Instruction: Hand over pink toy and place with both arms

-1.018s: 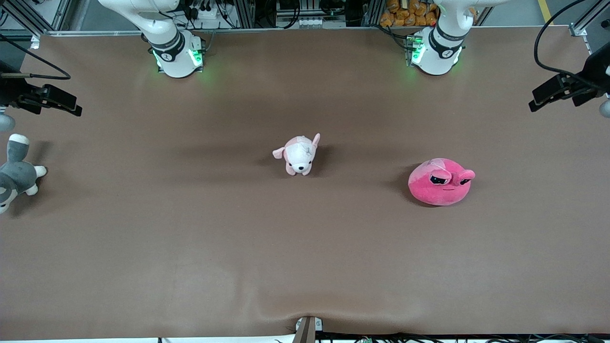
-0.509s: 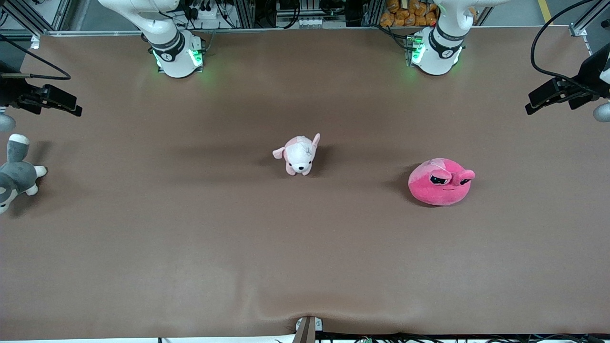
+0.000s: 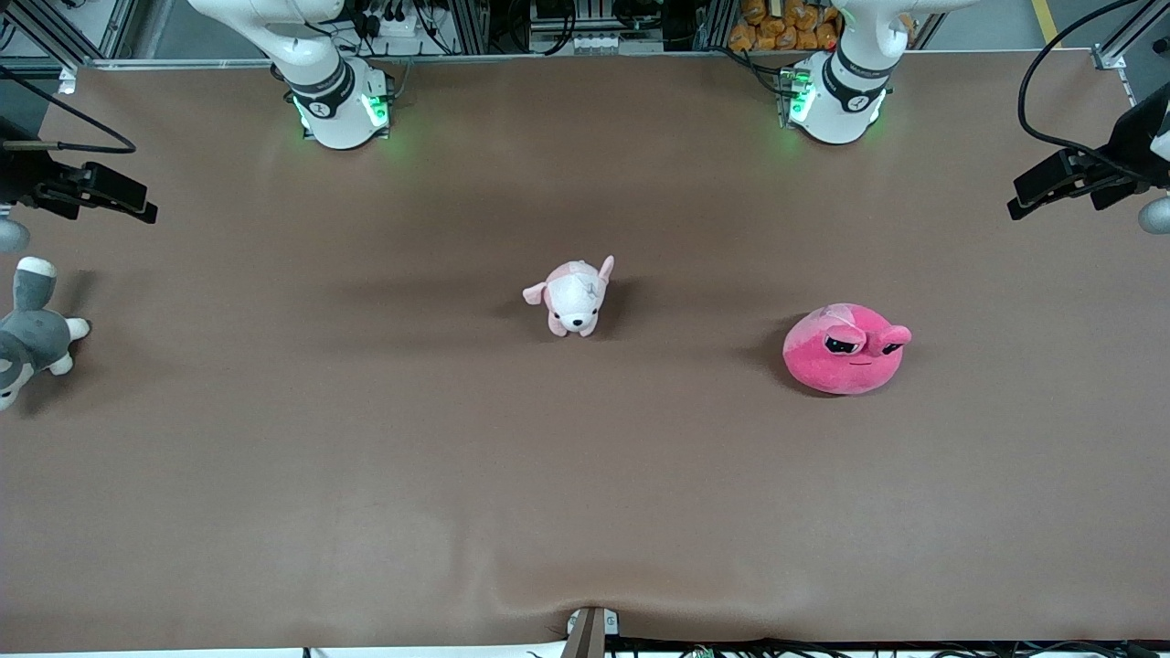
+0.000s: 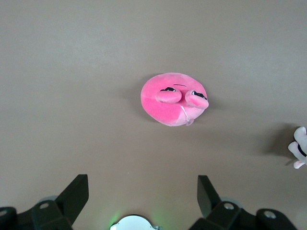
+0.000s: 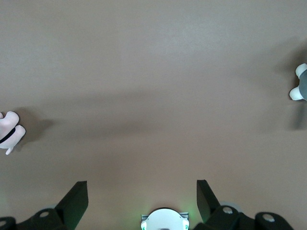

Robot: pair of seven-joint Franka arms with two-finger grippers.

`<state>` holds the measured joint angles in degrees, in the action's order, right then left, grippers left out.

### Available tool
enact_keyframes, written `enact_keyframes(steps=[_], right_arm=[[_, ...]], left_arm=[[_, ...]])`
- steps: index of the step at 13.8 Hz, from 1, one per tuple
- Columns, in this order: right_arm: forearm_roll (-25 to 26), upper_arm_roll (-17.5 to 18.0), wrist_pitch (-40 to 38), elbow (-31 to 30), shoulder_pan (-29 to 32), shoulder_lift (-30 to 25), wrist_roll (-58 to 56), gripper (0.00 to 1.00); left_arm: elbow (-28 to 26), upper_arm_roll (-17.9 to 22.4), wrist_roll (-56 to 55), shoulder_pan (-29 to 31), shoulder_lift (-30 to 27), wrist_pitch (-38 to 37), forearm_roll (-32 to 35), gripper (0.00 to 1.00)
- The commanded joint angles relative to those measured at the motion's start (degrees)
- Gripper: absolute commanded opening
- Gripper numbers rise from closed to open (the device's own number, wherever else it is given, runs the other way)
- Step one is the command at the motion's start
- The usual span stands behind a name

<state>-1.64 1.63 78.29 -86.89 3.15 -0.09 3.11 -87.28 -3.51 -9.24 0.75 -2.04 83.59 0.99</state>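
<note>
Grippers hanging high, nothing being held.
Left gripper (image 4: 141,191) and right gripper (image 5: 141,191) are waiting, jaws wide; pink toy (image 3: 844,349) is sitting on the worktop (image 3: 585,475) toward the left arm's end.

The worktop (image 3: 366,457) wears a matt brown covering, smooth but rippled at its near edge. The pink toy (image 3: 843,349) is soft plush (its eyes glossier), the puppy plush (image 3: 574,297) fuzzy cloth. Both arms (image 3: 315,64) show glossy white plastic shells.
</note>
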Motion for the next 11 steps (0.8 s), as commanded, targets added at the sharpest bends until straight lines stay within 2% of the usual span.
enact_keyframes(steps=[1, 11], right_arm=[[0.8, -0.1, 0.6, -0.8, -0.2, -0.7, 0.1, 1.0], [0.8, -0.1, 0.6, -0.8, -0.2, -0.6, 0.1, 1.0]], left_arm=[[0.3, -0.4, -0.2, 0.1, -0.2, -0.2, 1.2, 1.0], [0.8, 0.1, -0.2, 0.2, 0.8, -0.1, 1.2, 1.0]])
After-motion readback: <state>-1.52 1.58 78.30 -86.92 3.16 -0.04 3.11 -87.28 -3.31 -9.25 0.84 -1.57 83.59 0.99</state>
